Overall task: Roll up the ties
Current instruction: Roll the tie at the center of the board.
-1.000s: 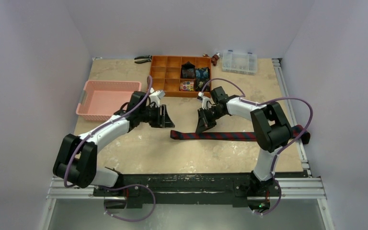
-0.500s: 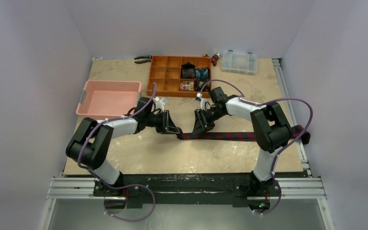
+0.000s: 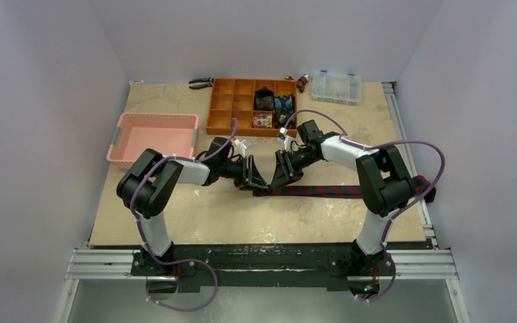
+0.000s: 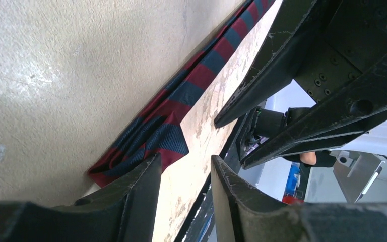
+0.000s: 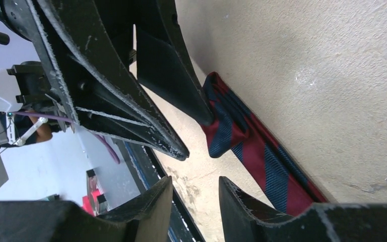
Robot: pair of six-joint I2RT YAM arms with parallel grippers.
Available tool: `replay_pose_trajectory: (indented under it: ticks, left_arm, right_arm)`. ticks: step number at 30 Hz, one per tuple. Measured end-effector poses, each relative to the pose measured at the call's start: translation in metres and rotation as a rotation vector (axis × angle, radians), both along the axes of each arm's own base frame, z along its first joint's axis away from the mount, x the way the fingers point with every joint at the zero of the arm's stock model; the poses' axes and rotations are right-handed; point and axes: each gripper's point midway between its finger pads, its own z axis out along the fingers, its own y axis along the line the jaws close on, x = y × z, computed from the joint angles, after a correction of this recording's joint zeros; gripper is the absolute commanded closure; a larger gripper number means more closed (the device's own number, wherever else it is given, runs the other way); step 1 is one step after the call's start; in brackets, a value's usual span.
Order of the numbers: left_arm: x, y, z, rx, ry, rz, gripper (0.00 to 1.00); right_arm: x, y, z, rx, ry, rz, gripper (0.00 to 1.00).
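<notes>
Stretching to the right edge of the desk [image 3: 195, 215], the tie [image 3: 340, 191] ends crumpled between the left hand [image 3: 254, 180] and right hand [image 3: 278, 178]; both stand open, holding nothing.

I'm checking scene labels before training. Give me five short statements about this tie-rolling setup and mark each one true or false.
1. The striped tie lies stretched out along the table. True.
2. The pink basket holds the rolled ties. False: the rolled ties sit in compartments of the orange tray.
3. The left tool and the right tool meet at the same end of the striped tie. True.
4. The right tool is clamped on the striped tie. False: its jaws stand apart with nothing between them.
5. The pliers lie right in front of the arms' bases. False: the pliers lie at the far edge, left of the orange tray.
</notes>
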Motion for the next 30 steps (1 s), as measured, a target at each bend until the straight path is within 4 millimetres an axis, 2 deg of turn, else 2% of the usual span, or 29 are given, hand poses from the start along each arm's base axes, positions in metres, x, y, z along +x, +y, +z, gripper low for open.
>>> replay_pose_trajectory:
  ticks: [6,10,19,24,26,30]
  left_arm:
    - [0.001,-0.002,-0.010,0.002,0.034,0.009,0.85]
    - [0.000,0.000,-0.019,0.012,0.065,0.018,0.91]
    - [0.002,-0.001,-0.021,0.010,0.071,0.023,0.93]
    - [0.003,-0.001,-0.022,0.012,0.074,0.023,0.92]
    - [0.003,-0.002,-0.023,0.012,0.074,0.023,0.92]
    - [0.004,-0.003,-0.023,0.011,0.073,0.022,0.89]
  right_arm:
    - [0.000,0.000,-0.008,-0.017,0.029,-0.012,0.72]
    - [0.000,-0.002,-0.018,-0.046,0.048,-0.023,0.73]
    - [0.005,-0.001,-0.036,-0.085,0.087,-0.053,0.70]
    - [0.005,0.003,-0.037,-0.086,0.099,-0.058,0.69]
    - [0.008,0.005,-0.036,-0.080,0.091,-0.060,0.72]
    - [0.010,0.007,-0.037,-0.078,0.078,-0.059,0.89]
